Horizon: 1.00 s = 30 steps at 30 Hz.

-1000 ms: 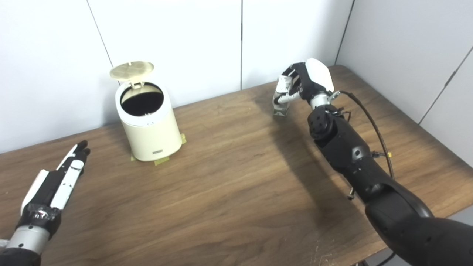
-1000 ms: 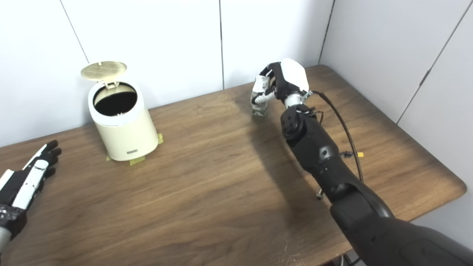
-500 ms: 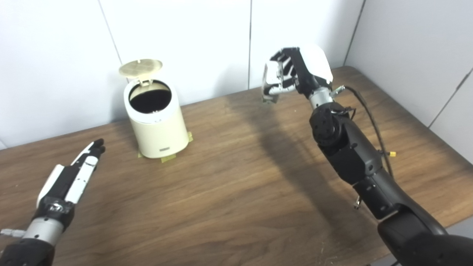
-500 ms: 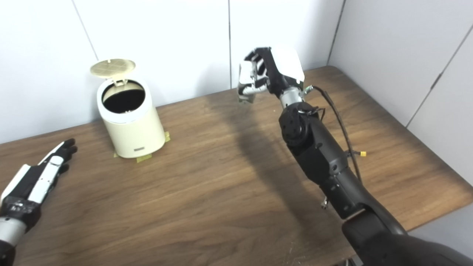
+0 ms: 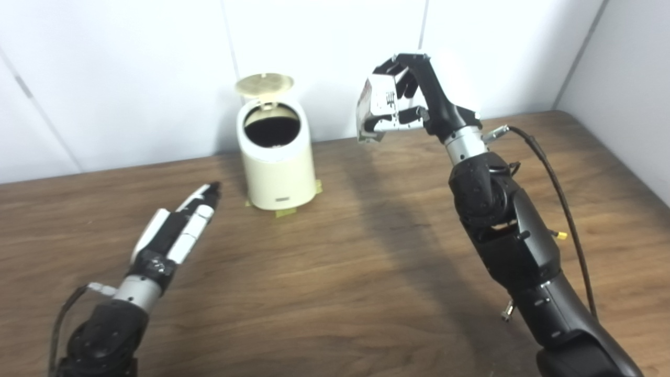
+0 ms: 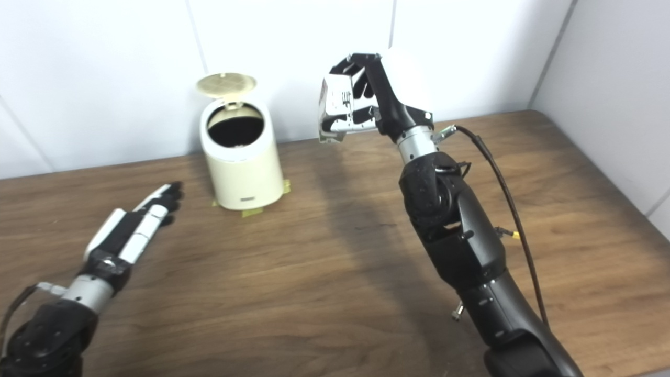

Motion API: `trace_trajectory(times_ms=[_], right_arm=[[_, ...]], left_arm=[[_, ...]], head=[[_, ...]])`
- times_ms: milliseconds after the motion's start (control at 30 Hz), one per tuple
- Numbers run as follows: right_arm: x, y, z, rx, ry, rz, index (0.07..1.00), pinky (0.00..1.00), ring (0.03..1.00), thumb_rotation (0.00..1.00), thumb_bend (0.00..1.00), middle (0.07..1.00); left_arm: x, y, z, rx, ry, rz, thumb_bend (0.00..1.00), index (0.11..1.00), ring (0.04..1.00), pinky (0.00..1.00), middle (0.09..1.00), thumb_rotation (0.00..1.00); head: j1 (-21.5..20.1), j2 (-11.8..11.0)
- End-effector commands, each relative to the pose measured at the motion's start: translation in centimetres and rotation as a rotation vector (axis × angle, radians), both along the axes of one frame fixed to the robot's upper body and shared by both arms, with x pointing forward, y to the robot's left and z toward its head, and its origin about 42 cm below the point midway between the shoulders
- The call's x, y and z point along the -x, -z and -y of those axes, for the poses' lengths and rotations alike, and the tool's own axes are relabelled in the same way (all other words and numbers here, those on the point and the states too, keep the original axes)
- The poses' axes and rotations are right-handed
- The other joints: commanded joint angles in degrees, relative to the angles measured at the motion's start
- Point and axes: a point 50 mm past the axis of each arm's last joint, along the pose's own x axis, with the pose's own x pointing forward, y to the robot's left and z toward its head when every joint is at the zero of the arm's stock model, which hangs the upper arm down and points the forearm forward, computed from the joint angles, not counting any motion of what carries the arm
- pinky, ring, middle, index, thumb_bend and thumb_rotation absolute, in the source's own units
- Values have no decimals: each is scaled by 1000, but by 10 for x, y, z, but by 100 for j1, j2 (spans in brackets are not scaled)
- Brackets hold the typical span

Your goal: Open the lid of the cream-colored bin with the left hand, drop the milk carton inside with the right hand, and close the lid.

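Note:
The cream-colored bin (image 5: 277, 170) stands at the back of the table near the wall. Its round lid (image 5: 264, 84) is tipped up and back, showing a dark inside. My right hand (image 5: 419, 102) is shut on the small silver-white milk carton (image 5: 378, 107), held high in the air to the right of the bin and above its rim level. My left hand (image 5: 180, 230) lies flat and open, fingers straight, low over the table to the front left of the bin, holding nothing.
The brown wooden table (image 5: 340, 272) runs up to white wall panels at the back. Yellow tape tabs (image 5: 285, 213) stick out under the bin's base. A black cable (image 5: 555, 178) loops along my right forearm.
My right hand has lifted the milk carton off the table and carried it up and left toward the bin. The camera has turned, shifting the whole scene. The lid stays up.

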Motion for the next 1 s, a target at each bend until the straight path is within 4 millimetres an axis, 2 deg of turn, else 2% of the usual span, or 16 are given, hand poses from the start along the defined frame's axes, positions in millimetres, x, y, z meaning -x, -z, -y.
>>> trace_trajectory(times_ms=[0,167,300,367,467,667,967], right_arm=[[-2,-42,-15,-12,-69,157,507,351,394,0,499,500],[-11,-54,-39,-8,-113,201,489,360,405,0,501,500],[-18,-61,-47,-12,-145,235,489,344,405,0,500,502],[-21,-65,-52,-28,-158,235,497,408,408,0,501,510],[-26,-69,-63,-29,-172,231,500,423,404,0,502,501],[-41,-66,-82,-21,-227,228,504,345,406,0,499,509],[-59,-59,-104,-24,-250,182,506,336,409,0,498,511]], left_arm=[[-5,-22,2,-3,-4,97,645,953,957,945,953,1000],[-3,-19,4,-1,-1,99,615,966,934,906,954,1000],[-3,-17,9,12,0,89,601,972,927,893,960,1000],[-3,-17,12,15,-4,82,611,979,927,898,961,1000],[-3,-16,16,14,-4,81,618,982,924,900,955,1000],[-3,-14,21,18,5,88,611,982,926,915,954,1000],[-4,-17,25,15,5,96,620,984,927,905,949,1000]], head=[[26,5],[287,-17],[388,-37],[435,-41],[518,-51],[624,-78],[691,-89]])
